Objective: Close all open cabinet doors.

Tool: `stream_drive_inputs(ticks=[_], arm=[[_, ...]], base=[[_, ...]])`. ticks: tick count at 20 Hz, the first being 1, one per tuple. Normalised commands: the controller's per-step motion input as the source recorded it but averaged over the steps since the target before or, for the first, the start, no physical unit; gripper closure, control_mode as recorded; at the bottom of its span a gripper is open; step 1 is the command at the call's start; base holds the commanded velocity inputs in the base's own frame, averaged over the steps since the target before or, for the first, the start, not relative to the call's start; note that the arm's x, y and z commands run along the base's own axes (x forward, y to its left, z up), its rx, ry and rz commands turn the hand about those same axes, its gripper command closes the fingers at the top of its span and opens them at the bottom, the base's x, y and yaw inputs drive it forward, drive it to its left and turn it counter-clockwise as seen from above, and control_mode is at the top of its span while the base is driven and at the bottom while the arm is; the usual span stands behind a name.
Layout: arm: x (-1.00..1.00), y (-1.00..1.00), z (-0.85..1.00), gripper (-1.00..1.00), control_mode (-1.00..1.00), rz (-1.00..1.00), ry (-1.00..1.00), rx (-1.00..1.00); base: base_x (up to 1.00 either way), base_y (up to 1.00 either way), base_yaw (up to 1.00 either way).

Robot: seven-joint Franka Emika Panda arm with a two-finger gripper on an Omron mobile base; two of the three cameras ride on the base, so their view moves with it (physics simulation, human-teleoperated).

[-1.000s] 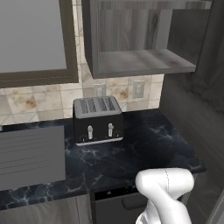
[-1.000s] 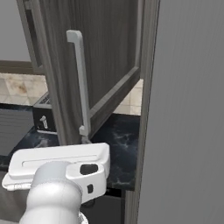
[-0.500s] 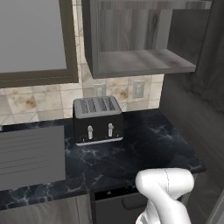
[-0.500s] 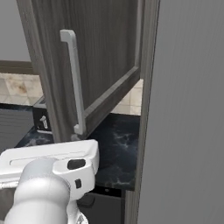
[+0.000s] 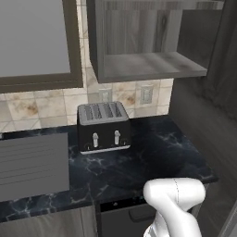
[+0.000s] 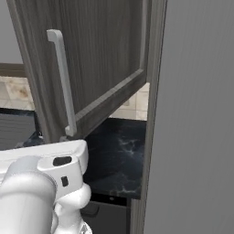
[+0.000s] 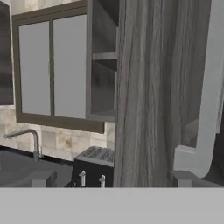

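While the cabinet door [image 6: 96, 59] hangs open, its shelf [image 5: 152, 65] sits bare; fingers' [image 7: 43, 178] spread unclear.

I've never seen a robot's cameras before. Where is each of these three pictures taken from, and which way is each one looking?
Left base view: on the base, behind the arm's left, looking down at the toaster and open wall cabinet; the white arm rises lower right.
Right base view: behind the arm's right, facing the open cabinet door and its handle; arm lower left.
Hand view: on the hand, close against that door.
Shared: hand and left views both show the toaster.
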Motion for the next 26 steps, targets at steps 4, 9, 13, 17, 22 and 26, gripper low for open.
stream_drive_inputs(ticks=[4, 9, 13, 17, 22, 26], arm=[[0.07, 0.19, -0.31, -1.00, -1.00, 0.00, -0.01, 0.00], [0.02, 0.07, -0.46, -1.00, -1.00, -0.01, -0.01, 0.00], [0.05, 0.05, -0.44, -1.00, -1.00, -0.03, -0.06, 0.00], [0.25, 0.17, -0.26, -1.00, -1.00, 0.00, -0.14, 0.00], [0.30, 0.19, -0.14, -1.00, -1.00, 0.00, -0.20, 0.02], [0.30, 0.13, -0.21, -1.00, -1.00, 0.00, -0.20, 0.03]], base=[[0.00, 0.00, 0.00], [0.00, 0.00, 0.00], [0.00, 0.00, 0.00], [0.00, 0.00, 0.00], [0.00, 0.00, 0.00], [0.00, 0.00, 0.00]])
